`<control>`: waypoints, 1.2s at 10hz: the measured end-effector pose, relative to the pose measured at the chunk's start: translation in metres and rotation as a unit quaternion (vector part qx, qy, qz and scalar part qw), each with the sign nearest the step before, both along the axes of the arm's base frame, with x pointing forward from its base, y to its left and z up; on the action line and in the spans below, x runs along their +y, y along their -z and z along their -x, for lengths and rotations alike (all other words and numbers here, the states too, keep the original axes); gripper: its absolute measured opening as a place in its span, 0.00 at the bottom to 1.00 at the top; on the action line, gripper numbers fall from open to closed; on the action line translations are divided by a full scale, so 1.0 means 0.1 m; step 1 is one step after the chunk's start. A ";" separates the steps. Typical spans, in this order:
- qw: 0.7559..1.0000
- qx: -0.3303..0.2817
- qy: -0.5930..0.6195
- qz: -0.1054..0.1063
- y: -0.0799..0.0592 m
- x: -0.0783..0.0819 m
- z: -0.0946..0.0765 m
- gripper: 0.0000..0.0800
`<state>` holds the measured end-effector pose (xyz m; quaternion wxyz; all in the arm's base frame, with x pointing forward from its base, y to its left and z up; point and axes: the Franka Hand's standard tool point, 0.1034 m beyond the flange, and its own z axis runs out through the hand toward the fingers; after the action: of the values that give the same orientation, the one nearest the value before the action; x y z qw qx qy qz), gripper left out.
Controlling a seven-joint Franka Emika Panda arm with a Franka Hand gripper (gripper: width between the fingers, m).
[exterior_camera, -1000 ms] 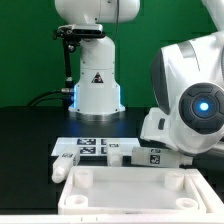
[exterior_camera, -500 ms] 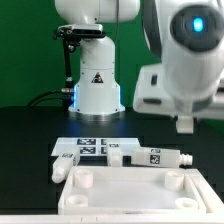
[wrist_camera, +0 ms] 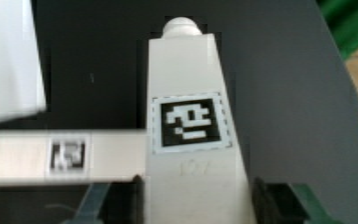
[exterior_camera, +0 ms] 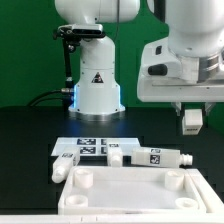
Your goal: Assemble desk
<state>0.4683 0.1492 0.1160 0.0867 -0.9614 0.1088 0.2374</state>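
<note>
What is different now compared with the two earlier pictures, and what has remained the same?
The arm rose from low beside the parts and turned its wrist downward, then shifted slightly toward the exterior view's right. The gripper now holds a leg above the table on that side. Nothing was let go. The tabletop, the other legs and the marker board did not move.

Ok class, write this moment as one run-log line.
stage: lift | gripper: closed, holding leg | leg: raised off table, grasped | tabletop panel: sockets empty
</note>
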 end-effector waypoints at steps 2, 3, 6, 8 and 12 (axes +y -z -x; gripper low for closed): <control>0.997 -0.060 -0.040 -0.013 -0.53 -0.22 -0.43 0.36; 0.996 -0.087 -0.023 -0.005 -0.64 -0.15 -0.56 0.36; 0.983 -0.183 -0.005 0.013 -0.60 -0.03 -0.48 0.36; 0.973 -0.230 -0.019 0.011 -0.73 -0.14 -0.68 0.36; 0.927 -0.365 -0.083 0.023 -0.95 -0.22 -1.14 0.36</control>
<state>0.5827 0.1274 0.2115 0.0780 -0.9890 -0.0046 -0.1258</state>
